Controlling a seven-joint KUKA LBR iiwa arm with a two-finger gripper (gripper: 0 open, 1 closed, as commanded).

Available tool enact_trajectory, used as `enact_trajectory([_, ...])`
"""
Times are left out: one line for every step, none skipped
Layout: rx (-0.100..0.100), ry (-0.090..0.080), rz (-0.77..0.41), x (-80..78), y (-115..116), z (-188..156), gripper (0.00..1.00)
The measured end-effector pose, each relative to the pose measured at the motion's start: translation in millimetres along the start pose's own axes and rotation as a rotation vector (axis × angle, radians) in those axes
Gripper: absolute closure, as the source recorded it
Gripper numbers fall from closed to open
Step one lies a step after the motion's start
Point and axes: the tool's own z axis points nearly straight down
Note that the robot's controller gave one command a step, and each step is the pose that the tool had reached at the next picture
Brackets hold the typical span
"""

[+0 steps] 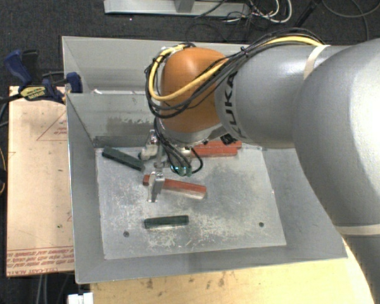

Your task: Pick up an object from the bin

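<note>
- Gripper [154, 185] sits low near the centre of the bin [240, 214], at the 9 o'clock end of the red bar [187, 189]. It's touching or just beside; you can't tell which.
- You can't tell if the gripper is spread or pressed together; the wrist hides that.
- Red bar lies flat on the floor, running about 9 to 4 o'clock.
- Risk: the grip lands on the bar's very end, not its middle. On lift the bar likely swings or slips out.
- Risk: if the tool comes down on top of the bar instead of astride it, it shoves the bar toward 3 o'clock and closes on nothing.
- Risk: the bar is thin on bare metal, so the tool may scrape the floor first.
- Low green bar [166, 221] is at the gripper's 6 o'clock, apart. Top green bar [120, 157] is at 10 o'clock, near. Sideways drift could nudge either.
- Red block [216, 149] is at 2 o'clock, partly under the arm [285, 87]. Low concern.
</note>
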Motion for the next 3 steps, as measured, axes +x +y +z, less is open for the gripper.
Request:
enact_trajectory([0.0, -0.004, 0.001, -1.0, -0.3, -2.9, 0.0])
enact_trajectory([0.0, -0.016, -0.097, 15.0, 13.3, 23.8, 0.0])
enact_trajectory([0.0, -0.025, -0.406, -24.0, -62.7, 58.2, 1.0])
